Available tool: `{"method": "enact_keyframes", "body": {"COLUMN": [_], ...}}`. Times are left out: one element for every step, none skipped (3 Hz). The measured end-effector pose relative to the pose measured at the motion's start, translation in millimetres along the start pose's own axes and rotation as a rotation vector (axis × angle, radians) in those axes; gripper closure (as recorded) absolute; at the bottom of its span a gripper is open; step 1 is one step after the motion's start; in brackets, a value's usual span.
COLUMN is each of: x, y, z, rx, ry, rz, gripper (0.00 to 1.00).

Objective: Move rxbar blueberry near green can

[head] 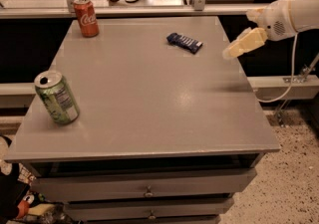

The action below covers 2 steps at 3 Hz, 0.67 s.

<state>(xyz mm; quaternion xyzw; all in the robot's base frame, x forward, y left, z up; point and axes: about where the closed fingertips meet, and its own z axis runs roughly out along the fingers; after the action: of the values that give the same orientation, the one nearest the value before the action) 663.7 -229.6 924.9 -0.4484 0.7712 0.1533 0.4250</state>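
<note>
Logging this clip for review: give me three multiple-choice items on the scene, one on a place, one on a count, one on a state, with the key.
1. Where does the rxbar blueberry lie on the table? A far half, right of centre; B near left corner; C front edge.
2. How many cans stand on it? A one; B two; C three.
3. The pincer is: A gripping the bar; B pressing on a can; C in the air by the table's right edge, off every object.
Key: 1 A, the bar lies far back, right of centre. 2 B, the green can and the red can. 3 C, it hangs beside the edge, touching nothing.
</note>
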Motion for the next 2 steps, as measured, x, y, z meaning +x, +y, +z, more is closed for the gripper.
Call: {"method": "enact_keyframes", "body": {"x": [-8.8, -8.9], "y": [-2.1, -2.8], "z": [37.6, 38.8], "rx": [-0.027, -0.028], "ry": [-0.031, -0.031], "rz": [0.03, 0.03], "gripper": [0.0, 0.0]}}
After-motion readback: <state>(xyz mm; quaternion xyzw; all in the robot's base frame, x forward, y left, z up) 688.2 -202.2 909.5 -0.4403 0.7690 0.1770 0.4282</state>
